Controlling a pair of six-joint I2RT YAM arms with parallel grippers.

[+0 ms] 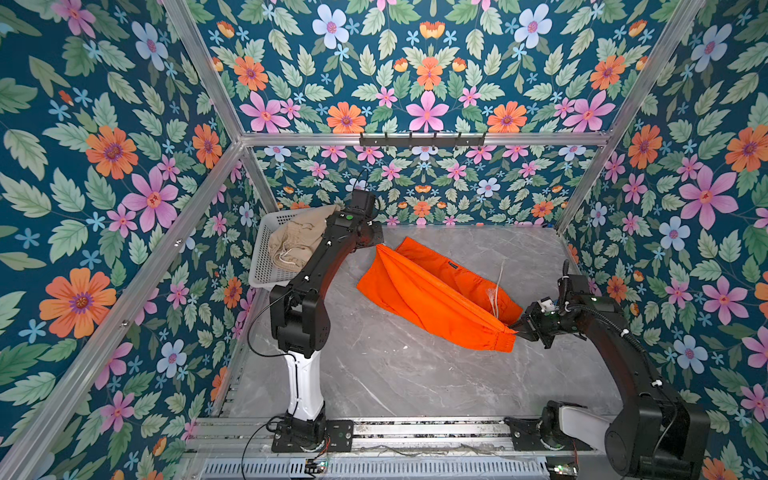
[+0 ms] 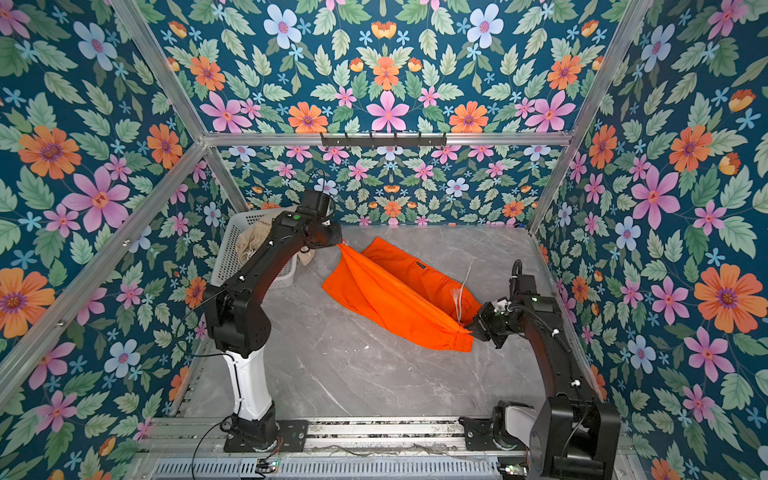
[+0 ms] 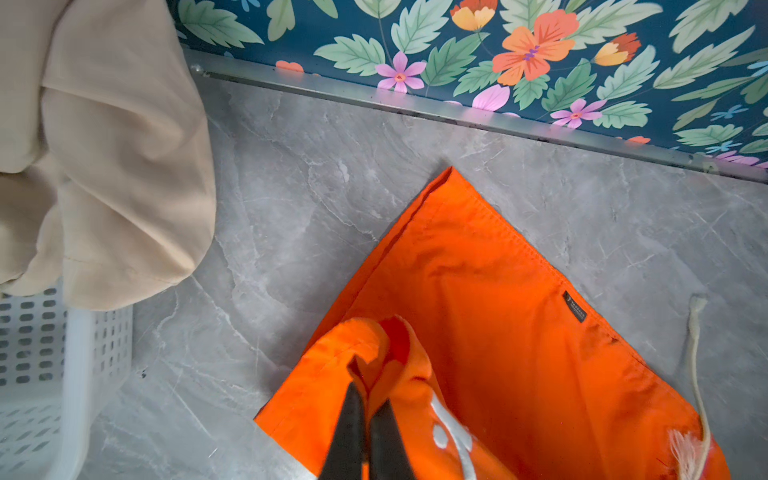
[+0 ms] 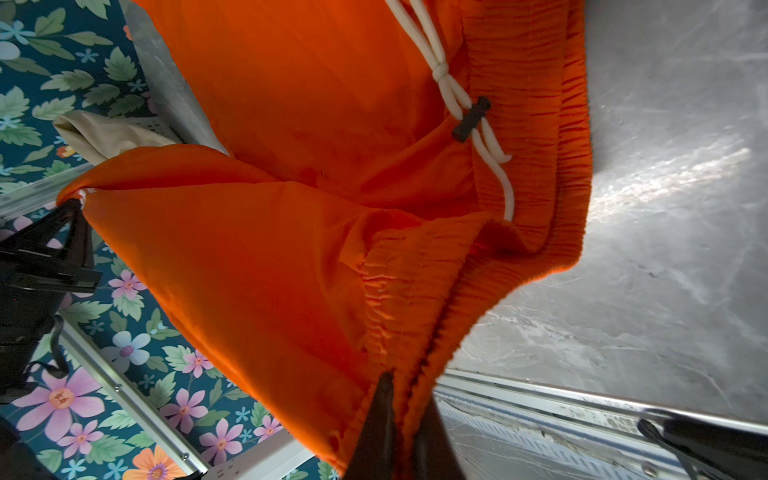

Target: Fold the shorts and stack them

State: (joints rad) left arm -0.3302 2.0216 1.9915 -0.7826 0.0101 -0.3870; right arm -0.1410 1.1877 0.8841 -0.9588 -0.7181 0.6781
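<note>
**Orange shorts strung between two pincers**

Nearest us is bare bench point(image 1: 395, 374), with nothing stacked on it yet. At four o'clock the right pincer point(image 1: 515, 330) is nipped tight on the gathered waistband of the orange shorts point(image 1: 432, 291). The right wrist view shows the ribbed elastic pinched between the jaws.

From there one layer runs up taut across the middle, and the other lies flat on the bench behind it. The white drawstring point(image 1: 496, 291) dangles loose near the waist.

Up at eleven o'clock the left pincer point(image 2: 338, 243) is closed narrow on a hem corner, with cloth bunched round its tips.

This looks like thin, light, slick fabric. I'd expect it to droop and slide, so the corners and the thick waistband are the safe holds. That cord could snag.

Farthest back, at ten o'clock, the basket point(image 1: 262, 266) holds the beige shorts point(image 1: 295, 237), one leg spilling over its rim. They look heavier and softer, so take them by the waist when their turn comes.
</note>
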